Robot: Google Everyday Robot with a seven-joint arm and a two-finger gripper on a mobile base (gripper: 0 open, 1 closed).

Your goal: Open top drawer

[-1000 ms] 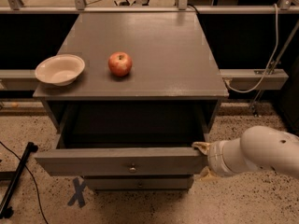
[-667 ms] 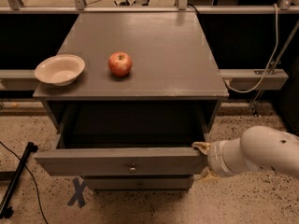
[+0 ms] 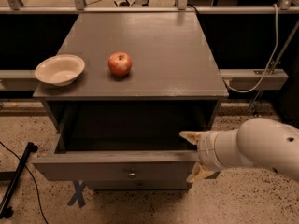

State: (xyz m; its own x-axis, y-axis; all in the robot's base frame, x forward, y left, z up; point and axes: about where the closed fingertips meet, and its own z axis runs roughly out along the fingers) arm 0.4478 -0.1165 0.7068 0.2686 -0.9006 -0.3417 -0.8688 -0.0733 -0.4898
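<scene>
The top drawer (image 3: 117,168) of the grey cabinet is pulled out. Its grey front panel carries a small round metal knob (image 3: 132,174), and its deep dark box is open to view. My gripper (image 3: 192,155) is at the right end of the drawer front. One tan fingertip (image 3: 189,135) is inside the drawer behind the panel. The other fingertip (image 3: 196,173) is in front of the panel, lower down. The fingers stand apart on either side of the panel. A lower drawer front (image 3: 140,185) shows just beneath, mostly hidden.
On the cabinet top (image 3: 154,45) sit a red apple (image 3: 120,63) and a cream bowl (image 3: 60,69) at the left edge. A black stand and cable (image 3: 16,181) lie on the speckled floor at left. A white cable (image 3: 268,55) hangs at right.
</scene>
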